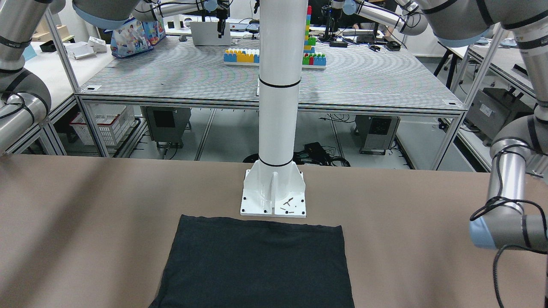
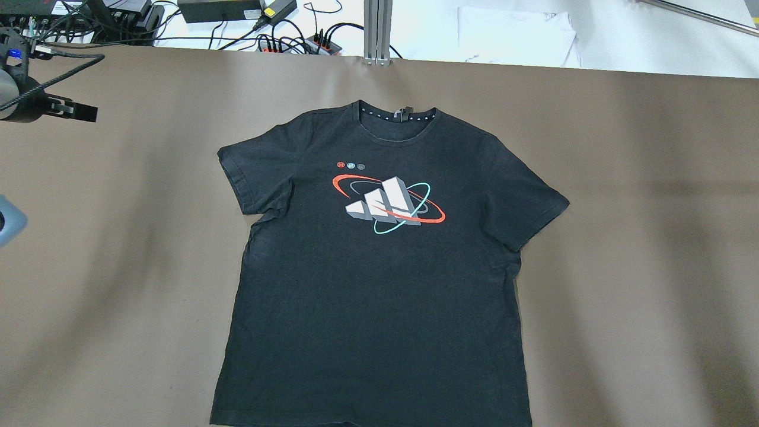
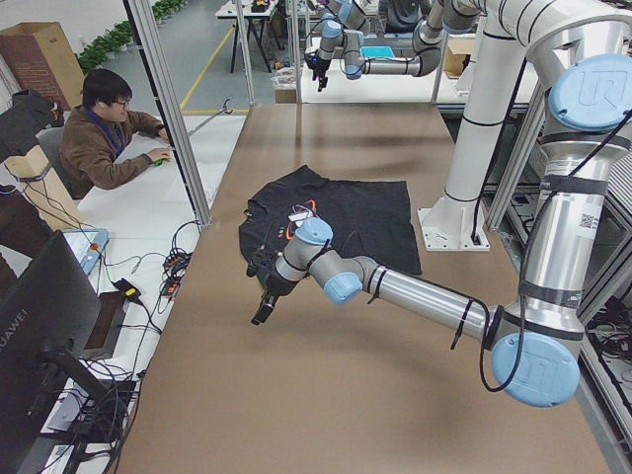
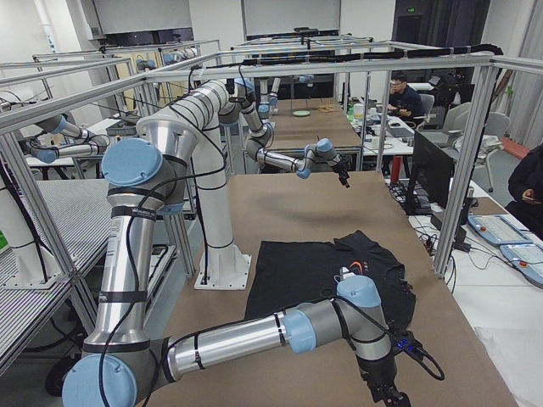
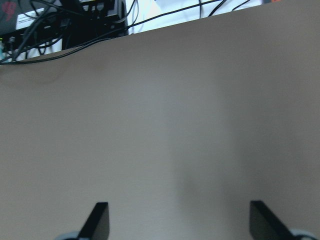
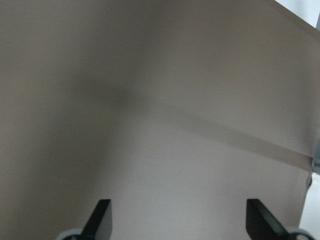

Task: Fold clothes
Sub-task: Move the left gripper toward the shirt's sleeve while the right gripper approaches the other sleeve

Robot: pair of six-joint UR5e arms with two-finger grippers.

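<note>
The clothes are one black T-shirt (image 2: 379, 267) lying spread flat, front up, in the middle of the brown table, collar toward the far edge. It has a white three-stripe logo (image 2: 385, 204) ringed in red and teal. Its hem end (image 1: 257, 261) lies just in front of the robot's base. My left gripper (image 5: 177, 220) is open over bare table far to the shirt's left (image 2: 71, 110), near the far edge. My right gripper (image 6: 180, 217) is also open over bare table, off the shirt's right side (image 4: 390, 394). Neither touches the shirt.
The white robot pedestal (image 1: 274, 196) stands at the table's near edge with small screws on its foot. Cables and power strips (image 2: 284, 41) lie beyond the far edge, beside an aluminium post (image 2: 378, 29). A person (image 3: 109, 128) sits at a desk past that edge.
</note>
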